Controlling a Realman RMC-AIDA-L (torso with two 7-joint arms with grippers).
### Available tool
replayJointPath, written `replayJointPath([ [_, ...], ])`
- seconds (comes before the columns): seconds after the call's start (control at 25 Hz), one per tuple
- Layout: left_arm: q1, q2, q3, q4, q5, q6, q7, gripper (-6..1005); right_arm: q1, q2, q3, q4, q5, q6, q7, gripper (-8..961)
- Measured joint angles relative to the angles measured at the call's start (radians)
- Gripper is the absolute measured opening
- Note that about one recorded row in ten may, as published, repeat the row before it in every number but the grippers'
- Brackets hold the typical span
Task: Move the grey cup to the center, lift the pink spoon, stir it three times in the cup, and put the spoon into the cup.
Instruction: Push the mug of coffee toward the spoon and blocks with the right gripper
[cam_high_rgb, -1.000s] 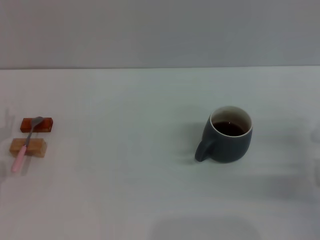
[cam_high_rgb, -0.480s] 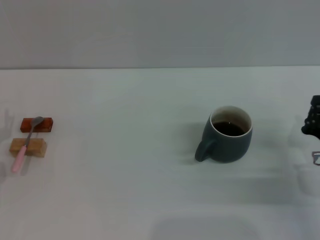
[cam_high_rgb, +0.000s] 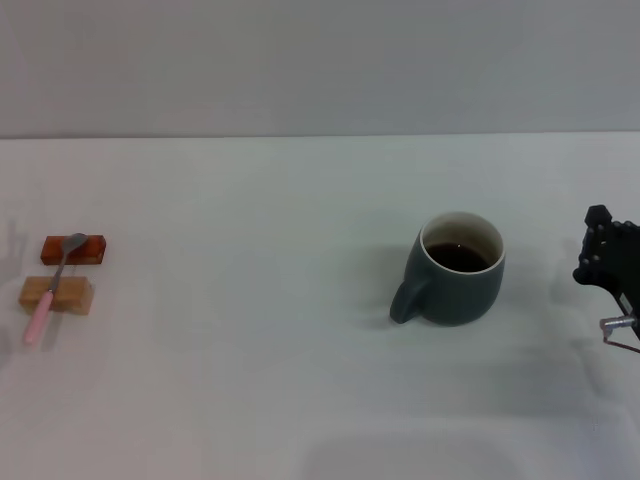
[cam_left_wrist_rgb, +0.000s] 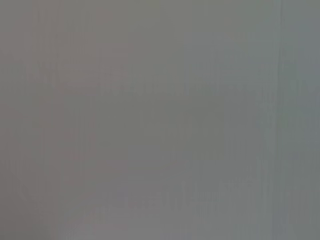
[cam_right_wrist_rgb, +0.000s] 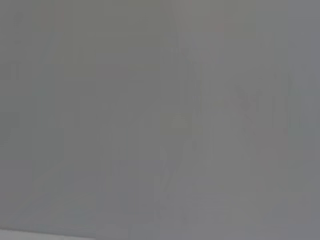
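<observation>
While the spoon lies bowl toward the desk's far edge, the right pincer, grip unreadable, nears the cup

A white table fills the view. Near its left edge lie two small blocks — an orange-red block and a tan block just beside it.

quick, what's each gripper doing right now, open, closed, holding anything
Left gripper: not in view.
Right gripper: at the table's right edge, apart from the grey cup, holding nothing visible; open or closed cannot be told.
</observation>
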Motion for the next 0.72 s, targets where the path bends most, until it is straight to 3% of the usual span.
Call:
replayJointPath([
  [0.48,0.002,0.000,-0.001,-0.005,0.000,0.005,0.000,817,0.060,-0.009,-0.054,-0.005,-0.012,0.107,0.004,-1],
  [0.72,0.001,0.000,-0.003,-0.006,0.000,0.006,0.000,817,0.095,-0.008,-0.057,-0.048,-0.098,0.129,0.096,-1],
])
